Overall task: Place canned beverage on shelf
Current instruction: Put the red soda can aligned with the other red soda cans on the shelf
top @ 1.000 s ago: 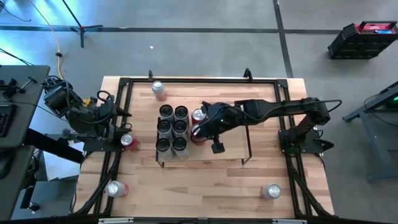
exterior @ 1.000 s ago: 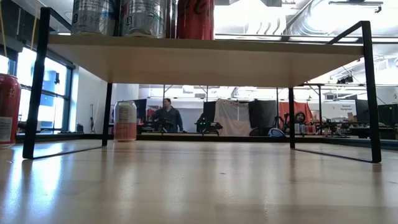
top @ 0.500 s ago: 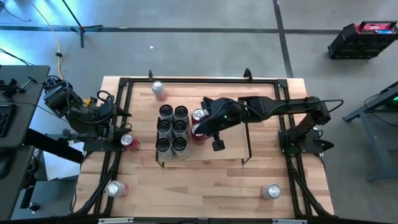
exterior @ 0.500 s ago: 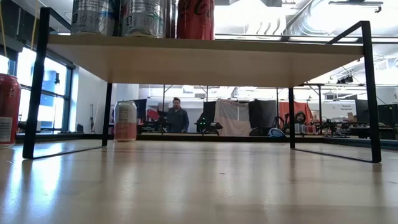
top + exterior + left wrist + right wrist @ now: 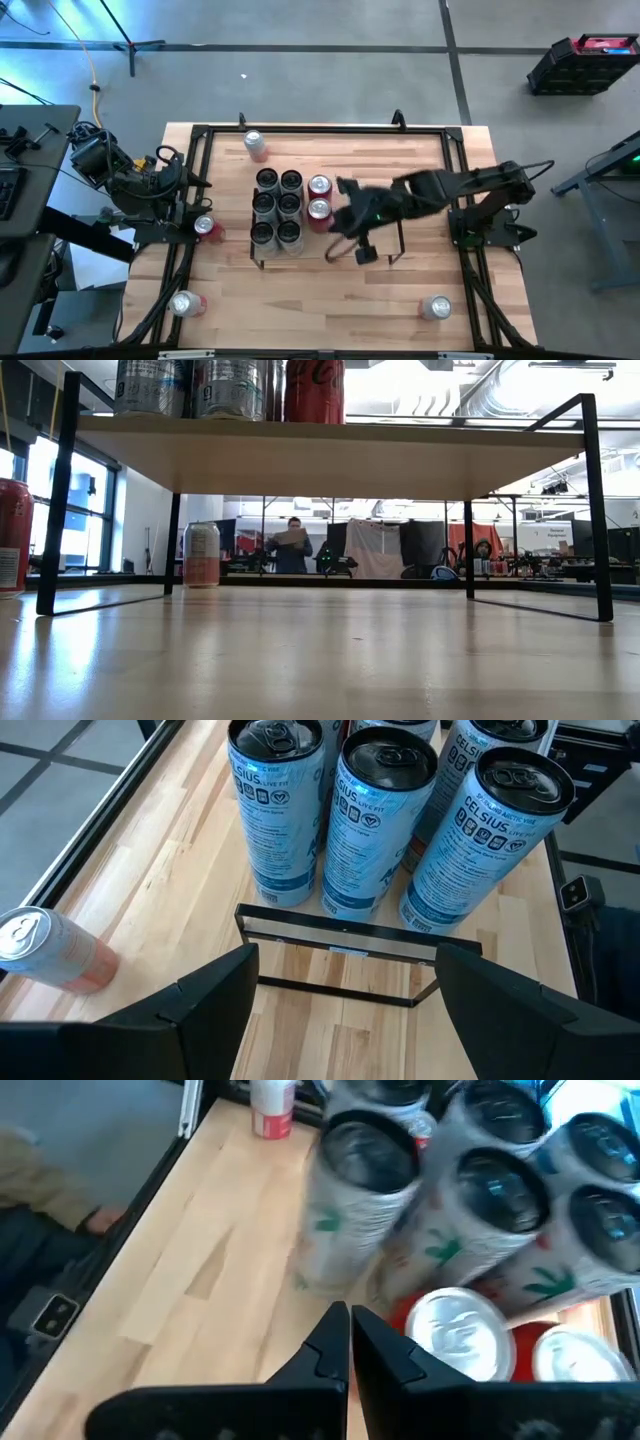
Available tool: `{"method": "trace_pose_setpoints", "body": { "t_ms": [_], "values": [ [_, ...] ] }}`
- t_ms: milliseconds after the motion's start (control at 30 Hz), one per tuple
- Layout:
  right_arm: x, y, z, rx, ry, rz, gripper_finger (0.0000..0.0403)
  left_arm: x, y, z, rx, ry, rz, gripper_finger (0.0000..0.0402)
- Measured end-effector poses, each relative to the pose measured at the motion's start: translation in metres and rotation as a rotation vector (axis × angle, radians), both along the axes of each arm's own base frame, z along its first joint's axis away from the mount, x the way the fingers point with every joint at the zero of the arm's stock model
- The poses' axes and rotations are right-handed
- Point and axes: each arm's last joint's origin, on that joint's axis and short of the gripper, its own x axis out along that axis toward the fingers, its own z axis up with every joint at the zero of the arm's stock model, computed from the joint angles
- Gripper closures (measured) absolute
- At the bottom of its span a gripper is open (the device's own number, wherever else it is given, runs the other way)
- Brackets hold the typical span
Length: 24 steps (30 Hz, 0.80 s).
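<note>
Light: bright, even, with ceiling glare in the low view.
Blur: right arm and right wrist view smeared.

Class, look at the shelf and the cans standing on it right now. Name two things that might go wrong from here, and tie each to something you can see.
1. The right tool, shut and empty, hangs close to the two red cans on the shelf; a careless swing may topple them.
2. The dark cans stand packed tight against the red ones, so one knock might tip several.
</note>
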Motion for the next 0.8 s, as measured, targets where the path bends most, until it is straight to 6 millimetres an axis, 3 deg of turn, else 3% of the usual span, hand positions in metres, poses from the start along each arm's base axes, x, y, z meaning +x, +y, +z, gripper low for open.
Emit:
{"method": "trace_pose_setpoints", "body": {
  "t_ms": [400, 600, 800],
  "values": [
    [-0.051, 0.117, -0.003, -0.032, -0.116, -0.109, 0.0403, 0.0, 0.0, 0.0, 0.0, 0.0, 0.0, 0.0108],
    [-0.065, 0.172, -0.031, -0.015, -0.249, -0.152, 0.0403, 0.0, 0.0, 0.0, 0.0, 0.0, 0.0, 0.0108],
    [-0.063, 0.202, -0.061, 0.128, -0.28, -0.229, 0.0403, 0.0, 0.0, 0.0, 0.055, 0.015, -0.051, 0.0108]
  ]
}}
